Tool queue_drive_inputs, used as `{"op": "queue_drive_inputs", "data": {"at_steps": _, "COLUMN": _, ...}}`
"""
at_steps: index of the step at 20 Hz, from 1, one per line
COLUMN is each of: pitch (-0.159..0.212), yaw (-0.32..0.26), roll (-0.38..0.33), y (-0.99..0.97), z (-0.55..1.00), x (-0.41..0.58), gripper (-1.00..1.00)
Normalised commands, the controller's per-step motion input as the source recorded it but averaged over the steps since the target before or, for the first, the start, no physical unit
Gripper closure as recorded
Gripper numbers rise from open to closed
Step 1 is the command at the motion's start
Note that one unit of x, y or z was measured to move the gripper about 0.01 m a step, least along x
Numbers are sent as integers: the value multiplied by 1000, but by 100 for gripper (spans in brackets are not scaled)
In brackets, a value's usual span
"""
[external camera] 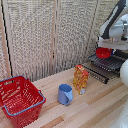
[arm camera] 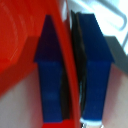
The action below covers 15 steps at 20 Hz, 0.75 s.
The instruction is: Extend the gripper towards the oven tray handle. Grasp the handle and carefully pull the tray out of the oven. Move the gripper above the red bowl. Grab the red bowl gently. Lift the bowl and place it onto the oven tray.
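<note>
Pincer (arm camera: pixel 70 75) clamped on red bowl (external camera: pixel 103 52) rim, seemingly just above tray (external camera: pixel 111 62), oven (external camera: pixel 107 66) behind.

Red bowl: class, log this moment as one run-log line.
gripper: shut on red bowl rim | bowl: held above tray | tray: pulled out of oven | phase: placing

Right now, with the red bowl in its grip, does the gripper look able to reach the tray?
Probably yes. The gripper holds the red bowl just above the tray, and nothing shows between them.
</note>
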Motion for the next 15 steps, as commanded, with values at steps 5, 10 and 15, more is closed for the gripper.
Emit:
{"op": "queue_drive_inputs", "data": {"at_steps": 5, "pitch": 3, "yaw": 4, "roll": -2, "y": -162, "z": 7, "x": -20, "gripper": -100}}
{"op": "queue_drive_inputs", "data": {"at_steps": 10, "pitch": 30, "yaw": -22, "roll": -15, "y": -7, "z": 293, "x": -14, "gripper": -100}}
{"op": "queue_drive_inputs", "data": {"at_steps": 15, "pitch": 91, "yaw": -113, "roll": -11, "y": 33, "z": 635, "x": 25, "gripper": -100}}
